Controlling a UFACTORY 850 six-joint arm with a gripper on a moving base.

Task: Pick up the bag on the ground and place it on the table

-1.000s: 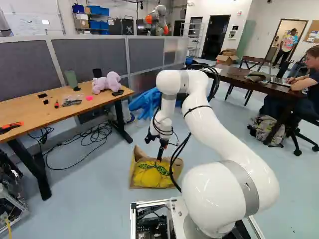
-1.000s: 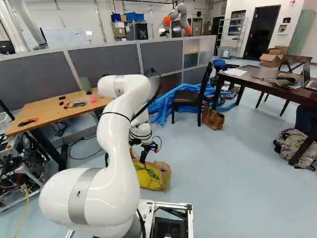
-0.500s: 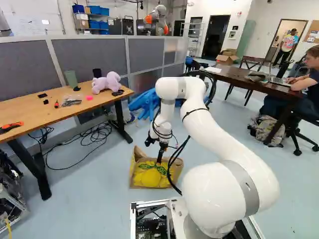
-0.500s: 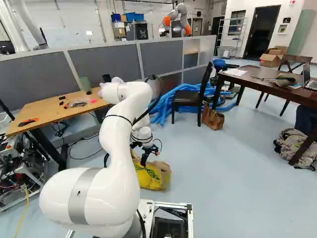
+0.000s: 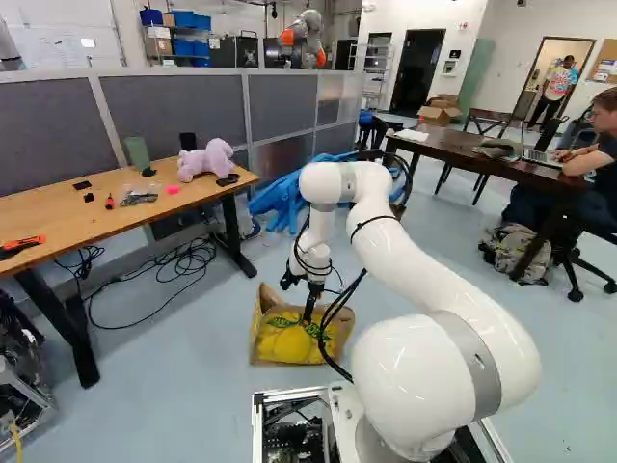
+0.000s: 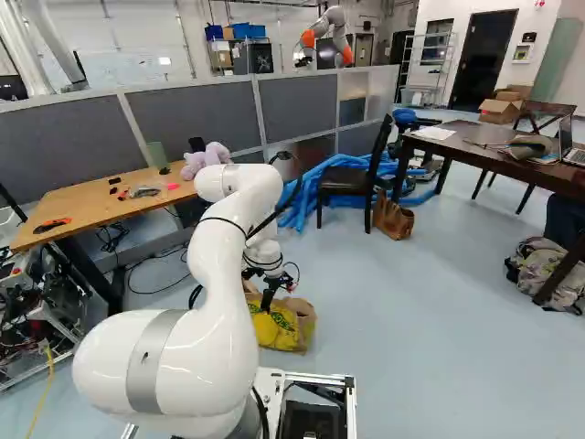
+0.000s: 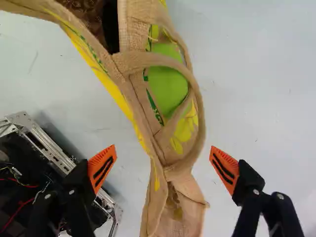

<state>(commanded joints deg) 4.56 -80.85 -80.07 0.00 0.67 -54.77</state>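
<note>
My gripper (image 5: pixel 309 313) hangs low over the bag (image 5: pixel 289 344), a tan burlap bag with yellow fruit print on the floor ahead of the base. In the wrist view the gripper (image 7: pixel 163 165) stands open, its orange pads (image 7: pixel 102 168) wide apart. The bag's rim and narrow end (image 7: pixel 183 195) run between and beneath the fingers, with floor showing on both sides. A looped handle (image 7: pixel 197 106) lies just ahead of the fingers. The wooden table (image 5: pixel 87 220) is at the left of the left base view; a dark table (image 6: pixel 494 151) stands at the right of the right base view.
A purple plush toy (image 5: pixel 205 160), a green cup (image 5: pixel 138 152) and small tools lie on the wooden table. Cables (image 5: pixel 183 260) run beneath it. Beyond the bag are blue tubes (image 6: pixel 302 203), a black chair (image 6: pixel 352 178) and a brown bag (image 6: pixel 393 219). Another robot (image 6: pixel 327 32) stands behind the partition.
My arm has sunk a little, its elbow shifting rightward in the right base view, and the gripper is slightly lower over the bag. The base and the bag have stayed put.
</note>
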